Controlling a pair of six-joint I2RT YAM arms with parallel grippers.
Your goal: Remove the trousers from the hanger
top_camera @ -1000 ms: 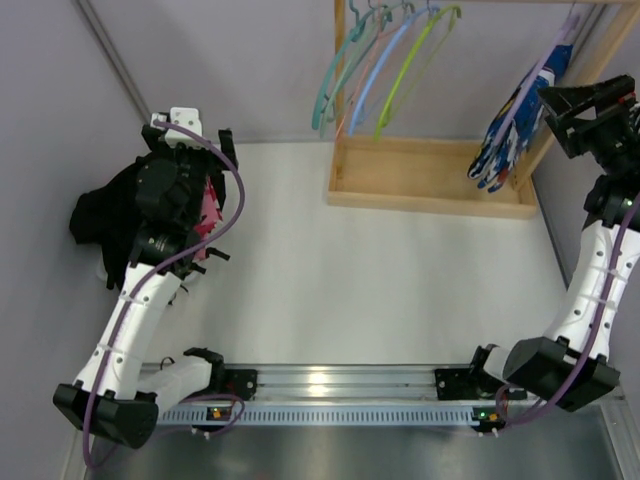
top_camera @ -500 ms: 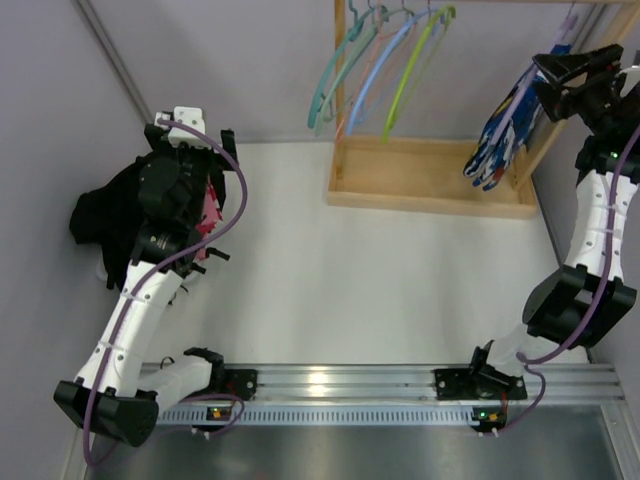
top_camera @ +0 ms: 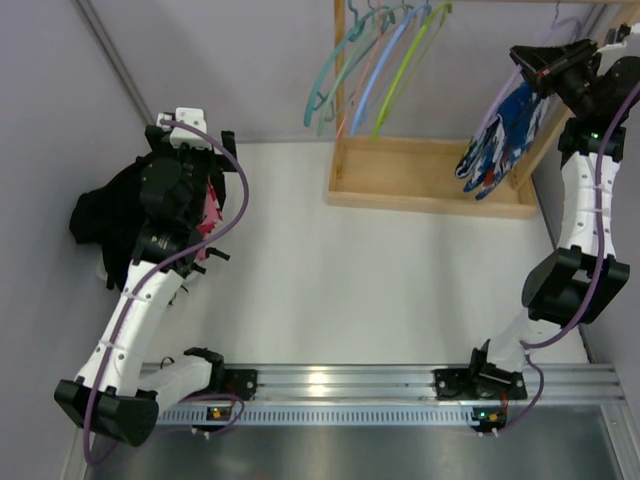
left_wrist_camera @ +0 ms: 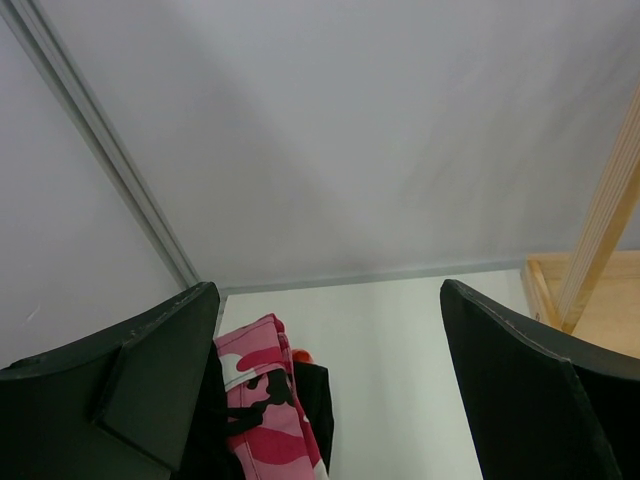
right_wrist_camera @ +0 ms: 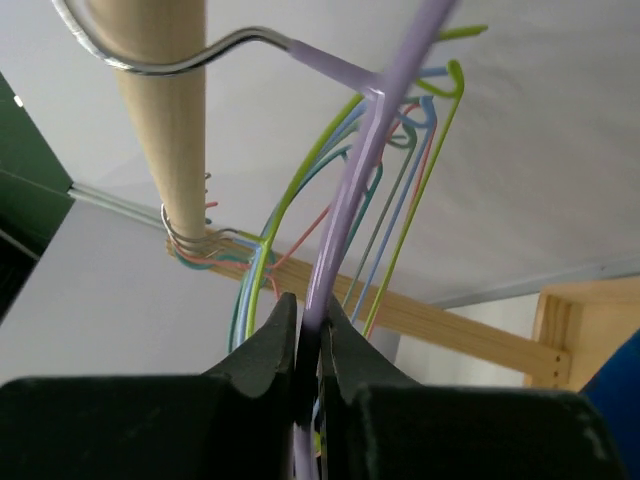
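White-and-black left arm (top_camera: 140, 300) folded at the elbow, its black two-finger left gripper (left_wrist_camera: 325, 300) spread wide and seemingly angled slightly upward; right arm (top_camera: 585, 200) extended high, its black right gripper (right_wrist_camera: 308, 320) pinched tight on a thin lilac plastic hanger (right_wrist_camera: 367, 150).

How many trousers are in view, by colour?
Pink camouflage trousers: 1
Black trousers: 1
Blue-and-white trousers: 1
Total: 3
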